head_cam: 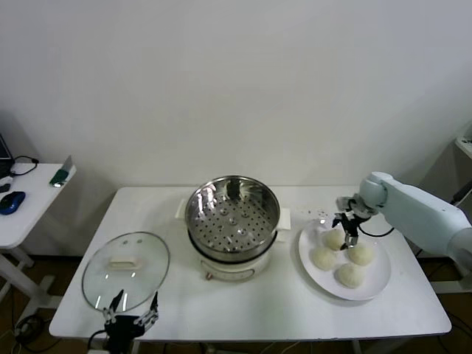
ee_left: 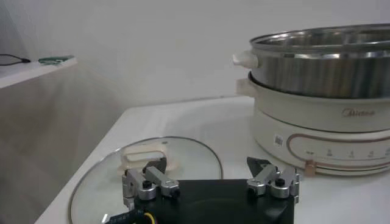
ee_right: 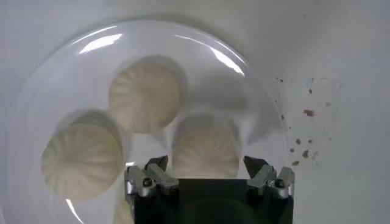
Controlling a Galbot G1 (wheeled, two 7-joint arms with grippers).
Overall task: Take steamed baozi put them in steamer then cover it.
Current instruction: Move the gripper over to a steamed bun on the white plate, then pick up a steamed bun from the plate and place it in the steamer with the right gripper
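Nearest the head camera, at the front edge of the white table (head_cam: 251, 310), the left gripper (head_cam: 131, 313) hovers with its fingers spread wide and nothing between them, just at the near rim of the cover (head_cam: 125, 269). The cover, a clear glass lid with a cream-white bar handle (ee_left: 145, 156), lies flat on the table to the left of the steamer (head_cam: 232, 228), apart from it.

The steamer stands mid-table: a shiny steel pot with a perforated tray (head_cam: 230, 217) inside and nothing on the tray, seated on a cream-white electric base (ee_left: 323, 131). In the left wrist view the base bears a faint embossed brand that looks like "Midea" (ee_left: 358, 112), and below it a row of small dial markings too fine to read.

To the right, a white plate (head_cam: 380, 284) holds four steamed baozi (head_cam: 323, 258). The right gripper (head_cam: 346, 228) hangs over the plate's far side, jaws released and holding nothing, straddling the air above the farthest bun (ee_right: 206, 152). Small brown specks (ee_right: 304, 131) dot the tabletop beside the plate.

A side table (head_cam: 29, 199) on the left carries a blue mouse (head_cam: 11, 201).
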